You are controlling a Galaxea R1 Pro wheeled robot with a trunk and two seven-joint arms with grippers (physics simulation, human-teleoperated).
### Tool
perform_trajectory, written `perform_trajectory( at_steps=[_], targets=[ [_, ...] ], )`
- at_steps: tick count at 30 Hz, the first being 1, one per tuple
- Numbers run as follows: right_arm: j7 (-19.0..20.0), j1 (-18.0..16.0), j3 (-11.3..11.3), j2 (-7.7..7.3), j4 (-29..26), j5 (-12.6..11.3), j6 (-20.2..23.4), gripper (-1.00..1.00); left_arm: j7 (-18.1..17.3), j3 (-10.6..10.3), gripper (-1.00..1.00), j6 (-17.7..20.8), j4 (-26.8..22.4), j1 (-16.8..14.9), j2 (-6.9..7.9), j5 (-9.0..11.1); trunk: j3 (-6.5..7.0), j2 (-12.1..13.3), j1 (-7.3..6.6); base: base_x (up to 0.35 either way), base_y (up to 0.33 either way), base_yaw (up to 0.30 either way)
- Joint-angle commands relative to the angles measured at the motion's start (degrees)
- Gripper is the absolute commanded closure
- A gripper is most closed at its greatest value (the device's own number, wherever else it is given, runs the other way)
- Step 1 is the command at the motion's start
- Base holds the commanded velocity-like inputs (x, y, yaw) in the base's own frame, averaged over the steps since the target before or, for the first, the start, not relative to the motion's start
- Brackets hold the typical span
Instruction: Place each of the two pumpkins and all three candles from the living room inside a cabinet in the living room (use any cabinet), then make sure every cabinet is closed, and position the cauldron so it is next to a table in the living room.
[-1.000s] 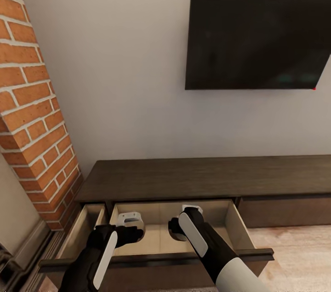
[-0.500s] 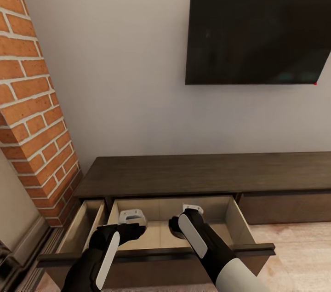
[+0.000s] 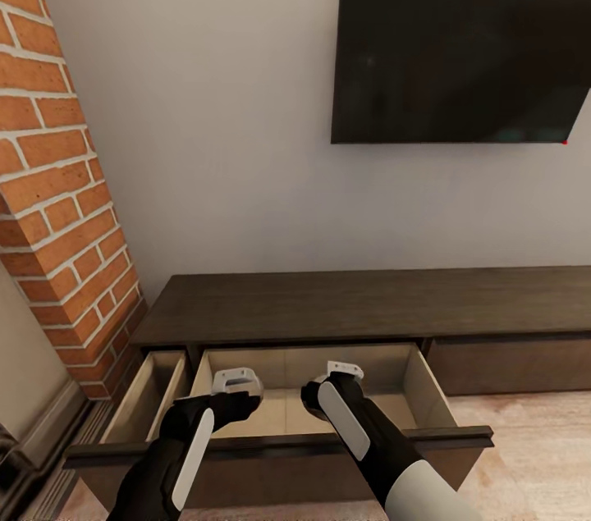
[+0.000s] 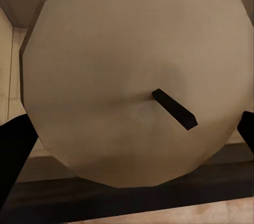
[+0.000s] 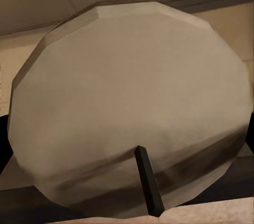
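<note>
Dark-brown wooden cabinet runs along the wall across the lower half of the head view, long axis left–right, flat top. Two drawers stand pulled out toward the camera at lower left and lower centre: a narrow one beside the brick column, and a wide one w/ pale wood inside. Drawer fronts form a dark band along the bottom of the frame. Black TV screen hangs on the grey wall at upper right; pale wood floor at lower right.

Both arms reach over the wide drawer, lower centre. Left gripper and right gripper sit side by side above the drawer's interior, near each other but apart.

Left wrist view: a pale beige candle, seen end-on as a faceted disc w/ a short dark wick at centre, sits between the two black fingers at either edge of the frame. Candle's long axis points roughly at the camera. Fingers flank it closely; actual contact can't be confirmed.

Right wrist view: a second beige candle, also nearly end-on, tilted so the wick shows low in the frame. Dark finger edge at frame left; grip can't be judged. Pale drawer wood behind both candles.
</note>
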Motion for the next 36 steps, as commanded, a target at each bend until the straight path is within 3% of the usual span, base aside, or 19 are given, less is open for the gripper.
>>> perform_trajectory(
  at_steps=[1, 36],
  targets=[
    [-0.5, -0.5, 0.1, 0.0, 0.1, -0.6, -0.1, 1.0, 0.3, 0.0, 1.0, 0.2, -0.1, -0.1, 0.06, 0.6, -0.06, 0.0, -0.01, 0.0, 0.0, 0.0],
    [-0.5, -1.5, 0.8, 0.0, 0.4, -0.5, -0.3, 1.0, 0.5, 0.0, 1.0, 0.2, -0.3, 0.0, -0.05, 0.6, 0.19, 0.0, -0.01, 0.01, 0.03, 0.016]
  ],
)
